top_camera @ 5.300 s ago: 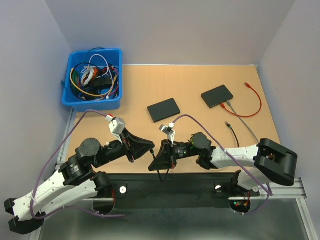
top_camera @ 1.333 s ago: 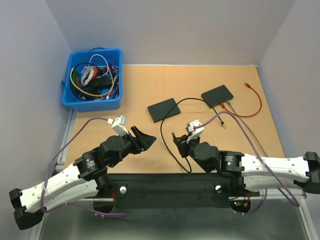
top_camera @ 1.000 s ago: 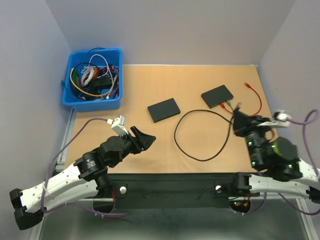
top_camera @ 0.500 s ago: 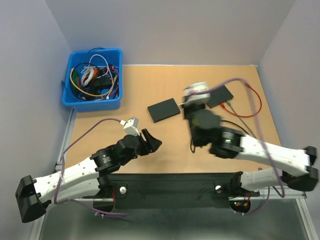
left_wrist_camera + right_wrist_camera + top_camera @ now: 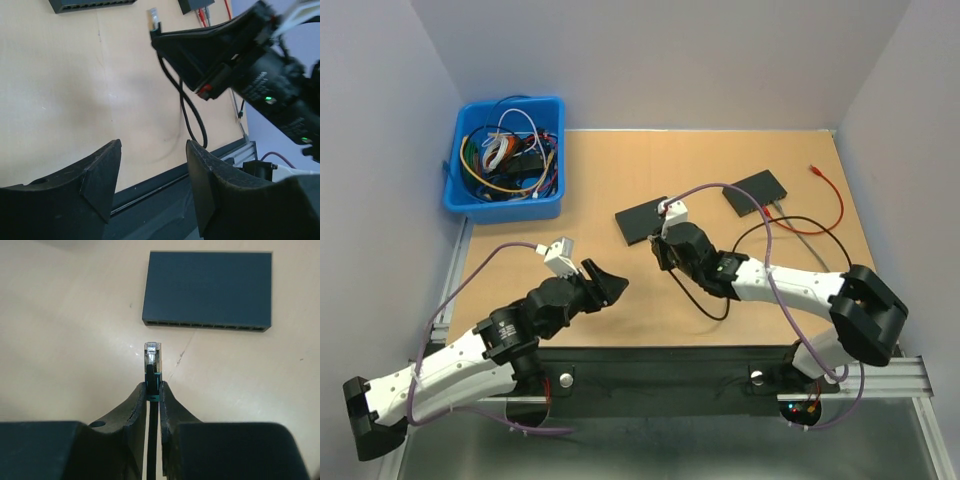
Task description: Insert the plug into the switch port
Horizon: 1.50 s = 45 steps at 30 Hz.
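The clear plug (image 5: 152, 352) on a black cable (image 5: 720, 305) sticks out ahead of my right gripper (image 5: 153, 385), which is shut on its black boot. It points at the row of ports (image 5: 205, 324) along the near edge of the dark switch (image 5: 207, 287), a short gap away and left of the row's middle. In the top view the right gripper (image 5: 660, 250) hovers just below that switch (image 5: 648, 220). My left gripper (image 5: 605, 283) stands open and empty to the lower left. The left wrist view shows the plug (image 5: 154, 15) at the right fingers' tip.
A second switch (image 5: 755, 192) lies at the back right with a red cable (image 5: 832, 205) and a grey cable (image 5: 810, 240) beside it. A blue bin (image 5: 550, 205) of tangled cables stands at the back left. The black cable loops over the table toward the right.
My right arm has swung left and nearer, bringing the held plug from beside the back-right switch to face the left switch's ports. The left gripper has drawn back slightly.
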### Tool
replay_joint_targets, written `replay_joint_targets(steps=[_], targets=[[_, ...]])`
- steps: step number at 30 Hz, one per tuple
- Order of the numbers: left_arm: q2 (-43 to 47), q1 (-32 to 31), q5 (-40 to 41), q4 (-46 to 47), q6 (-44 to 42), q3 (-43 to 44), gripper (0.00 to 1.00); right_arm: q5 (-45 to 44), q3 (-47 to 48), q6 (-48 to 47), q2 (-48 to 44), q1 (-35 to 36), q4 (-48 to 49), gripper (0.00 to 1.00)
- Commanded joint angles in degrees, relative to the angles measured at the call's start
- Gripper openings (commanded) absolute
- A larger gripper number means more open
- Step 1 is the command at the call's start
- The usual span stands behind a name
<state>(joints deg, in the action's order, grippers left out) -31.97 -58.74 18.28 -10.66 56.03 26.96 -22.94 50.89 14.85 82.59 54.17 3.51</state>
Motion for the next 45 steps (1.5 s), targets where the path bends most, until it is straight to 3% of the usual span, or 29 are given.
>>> replay_joint_targets(steps=[1,5,11,19,23,29,37,45], targets=[[0.2,0.6,3.5,-1.9,-1.3,0.1,0.65,11.8,-4.3,6.2,4.4,-3.6,9.6,0.0],[-3.7,2.1,3.8,-0.6,-3.6,2.2,0.67,11.4,-9.4,8.4,5.6,-4.4,13.8,0.01],[-13.9,10.9,-2.4,7.5,-11.7,6.1,0.68,6.5,-12.9,10.5,2.1,-5.7,13.5,0.0],[-32.1,21.5,-8.7,18.9,-16.9,10.8,0.68,6.9,-12.9,14.0,-0.9,-17.8,10.6,0.0],[-44.4,26.3,-11.5,23.8,-18.3,14.0,0.67,7.4,-7.8,15.0,4.9,-21.1,9.9,0.0],[-54.9,29.5,-16.1,29.7,-20.4,17.0,0.65,9.0,-0.7,15.3,14.2,-25.3,9.4,0.0],[-61.9,30.2,-16.7,32.4,-21.8,19.7,0.63,11.2,12.9,11.4,27.6,-28.9,9.5,0.0],[-68.2,31.5,-17.0,33.9,-23.3,23.0,0.61,20.8,21.9,9.0,38.2,-29.4,9.6,0.0]])
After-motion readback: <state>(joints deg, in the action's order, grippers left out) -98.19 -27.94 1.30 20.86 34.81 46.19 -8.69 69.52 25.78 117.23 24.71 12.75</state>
